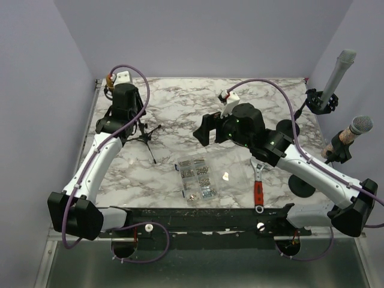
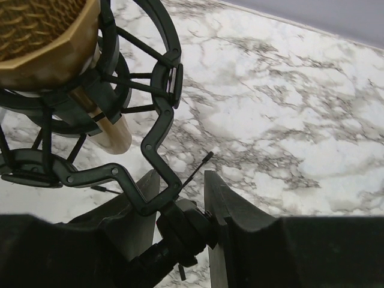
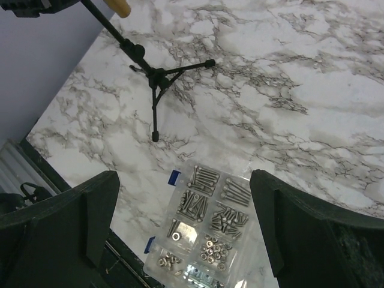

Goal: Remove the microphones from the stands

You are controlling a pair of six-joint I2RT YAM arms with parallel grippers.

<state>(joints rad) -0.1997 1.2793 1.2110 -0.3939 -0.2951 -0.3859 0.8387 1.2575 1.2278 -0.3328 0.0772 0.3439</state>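
Note:
A gold microphone (image 2: 42, 36) sits in a black shock mount (image 2: 162, 90) on top of a small black tripod stand (image 1: 147, 137) at the table's back left. My left gripper (image 2: 183, 180) is shut around the stand's swivel joint (image 2: 186, 225) just under the mount; from above it (image 1: 123, 99) covers most of the mount, and only the gold tip (image 1: 110, 78) shows. My right gripper (image 1: 207, 129) is open and empty, hovering mid-table above the screw box. Its view shows the tripod legs (image 3: 157, 78) and the microphone's tip (image 3: 123, 7) at the top left.
A clear box of screws and nuts (image 1: 195, 178) lies at front centre, also below the right gripper (image 3: 210, 228). A red-handled wrench (image 1: 258, 189) lies to its right. Two other microphones (image 1: 336, 72) (image 1: 354, 129) stand on holders at the right edge, near a round base (image 1: 302, 186).

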